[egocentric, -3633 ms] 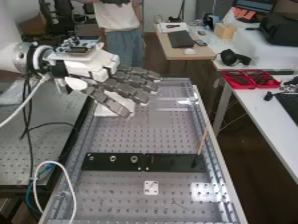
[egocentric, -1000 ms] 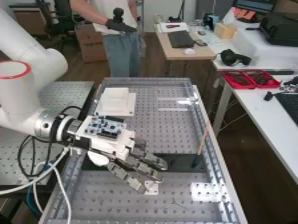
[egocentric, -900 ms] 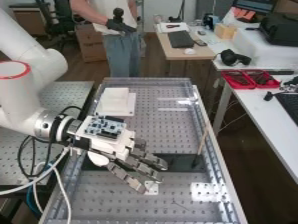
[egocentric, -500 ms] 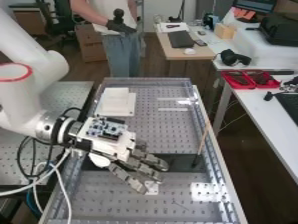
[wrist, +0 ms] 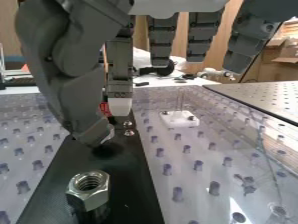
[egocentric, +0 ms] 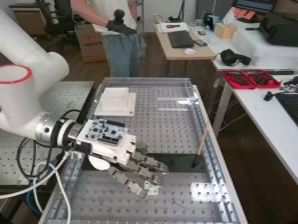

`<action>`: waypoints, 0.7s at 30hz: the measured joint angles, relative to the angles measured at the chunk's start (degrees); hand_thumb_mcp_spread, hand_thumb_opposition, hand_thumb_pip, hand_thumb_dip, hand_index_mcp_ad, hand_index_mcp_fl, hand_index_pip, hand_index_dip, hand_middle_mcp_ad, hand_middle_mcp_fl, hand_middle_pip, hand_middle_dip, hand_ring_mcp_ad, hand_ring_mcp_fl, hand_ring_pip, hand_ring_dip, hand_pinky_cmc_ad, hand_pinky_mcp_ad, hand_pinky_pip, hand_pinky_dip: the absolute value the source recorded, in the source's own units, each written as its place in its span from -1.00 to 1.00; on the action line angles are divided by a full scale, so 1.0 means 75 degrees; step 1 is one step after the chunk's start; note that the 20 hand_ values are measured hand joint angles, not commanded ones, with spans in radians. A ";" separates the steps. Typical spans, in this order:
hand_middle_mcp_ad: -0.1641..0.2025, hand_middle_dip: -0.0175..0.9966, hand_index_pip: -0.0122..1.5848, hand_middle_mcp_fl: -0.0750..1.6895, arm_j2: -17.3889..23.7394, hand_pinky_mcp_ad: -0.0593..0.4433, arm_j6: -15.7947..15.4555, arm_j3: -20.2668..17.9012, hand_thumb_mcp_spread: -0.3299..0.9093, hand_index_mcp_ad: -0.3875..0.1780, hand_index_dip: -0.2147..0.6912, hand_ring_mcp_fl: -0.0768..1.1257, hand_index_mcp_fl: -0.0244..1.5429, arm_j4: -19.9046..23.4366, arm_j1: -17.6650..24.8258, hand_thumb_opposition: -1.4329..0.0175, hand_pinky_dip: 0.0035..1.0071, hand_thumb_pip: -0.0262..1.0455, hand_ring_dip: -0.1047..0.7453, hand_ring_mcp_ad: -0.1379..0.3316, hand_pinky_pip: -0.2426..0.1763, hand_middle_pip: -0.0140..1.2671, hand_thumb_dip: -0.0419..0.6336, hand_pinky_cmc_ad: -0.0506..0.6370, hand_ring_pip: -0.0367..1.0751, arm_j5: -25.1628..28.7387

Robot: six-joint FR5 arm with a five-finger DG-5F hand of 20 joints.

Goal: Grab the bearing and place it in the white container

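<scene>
In the high view the hand (egocentric: pixel 122 156) is over the left part of the black strip (egocentric: pixel 183 162), fingers extended down toward the bench's near end. The strip's left half and its round metal parts are behind the hand and arm. The white container (egocentric: pixel 116 103) stands at the bench's far left. In the wrist view the hand (wrist: pixel 78 92) has its thumb and one finger pointing down above the strip (wrist: pixel 123 167), nothing seen held. A steel hex nut (wrist: pixel 89 190) sits on the black strip near the thumb tip. I cannot make out the bearing for certain.
A small white plate with screws (egocentric: pixel 151 188) lies just beyond the fingertips. A thin brown stick (egocentric: pixel 202 141) stands tilted at the strip's right end. Raised metal rails (egocentric: pixel 216 160) edge the bench. Cables (egocentric: pixel 58 172) hang beside the arm.
From over the bench's far left, the hand has come to the strip, uncovering the white container. Over the last second it has barely shifted, its fingers a little lower.
</scene>
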 joint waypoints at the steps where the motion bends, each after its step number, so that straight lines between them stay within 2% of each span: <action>1: 0.21 -0.66 0.91 -0.91 -0.0009 0.49 0.0006 0.0008 0.19 -0.23 -0.01 -0.88 -0.97 -0.0004 -0.0003 -0.21 -0.66 0.26 -0.53 0.29 -0.34 -0.77 -0.08 0.31 -0.77 -0.0006; 21: 0.22 -0.66 0.89 -0.91 -0.0090 0.40 0.0077 -0.0006 0.19 -0.23 -0.06 -0.88 -0.97 0.0012 0.0010 -0.21 -0.66 0.26 -0.53 0.29 -0.34 -0.77 -0.08 0.27 -0.77 -0.0014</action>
